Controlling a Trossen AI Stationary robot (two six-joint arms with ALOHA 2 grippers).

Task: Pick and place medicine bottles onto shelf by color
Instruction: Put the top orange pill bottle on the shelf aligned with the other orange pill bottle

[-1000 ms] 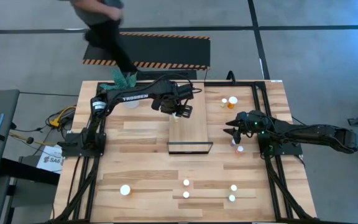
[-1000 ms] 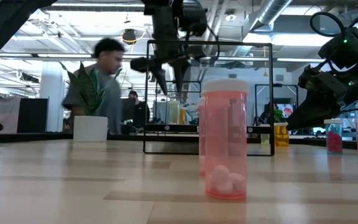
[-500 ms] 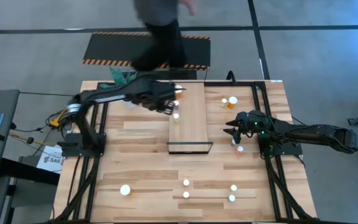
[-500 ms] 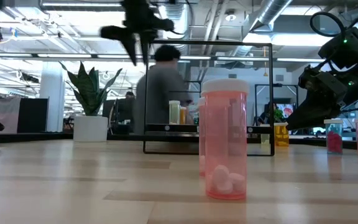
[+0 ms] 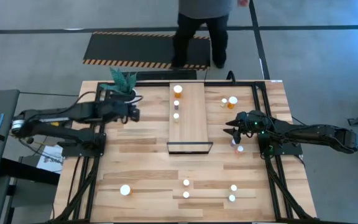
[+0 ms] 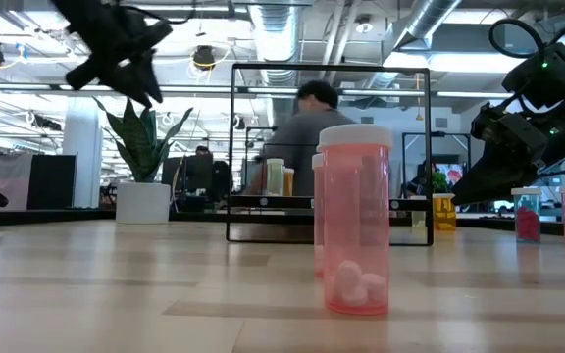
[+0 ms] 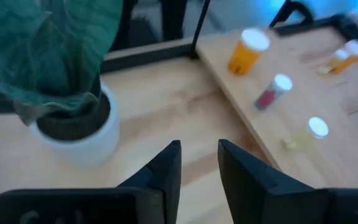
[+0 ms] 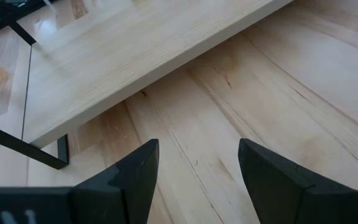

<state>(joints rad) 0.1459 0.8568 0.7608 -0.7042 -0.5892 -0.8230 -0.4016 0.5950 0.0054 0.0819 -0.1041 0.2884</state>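
The shelf [image 5: 191, 124] lies mid-table, its black frame at the near end. Three medicine bottles stand in a row along its left edge: an orange one [image 5: 178, 91], a dark one [image 5: 176, 104] and a pale one [image 5: 176, 116]. The same orange bottle [image 7: 247, 51] shows in the left wrist view. My left gripper [image 5: 133, 114] hangs slightly open and holds nothing, left of the shelf and beside the plant pot [image 7: 79, 127]. My right gripper [image 5: 230, 127] waits open above the table, right of the shelf, also with nothing in it. More bottles stand at the right [image 5: 233, 100] and near the front [image 5: 186, 183].
A white pot with a green plant [image 5: 124, 82] stands at the far left. A large pinkish bottle [image 6: 356, 221] stands close to the low camera. A person [image 5: 202, 25] stands on the mat beyond the table's far edge. A small bottle [image 5: 239, 148] stands just under the right arm.
My left gripper has drawn back from over the shelf toward the table's left edge, lifting and tipping toward level. The pale bottle stays standing on the shelf where the gripper was. The person has walked from left to right behind the table.
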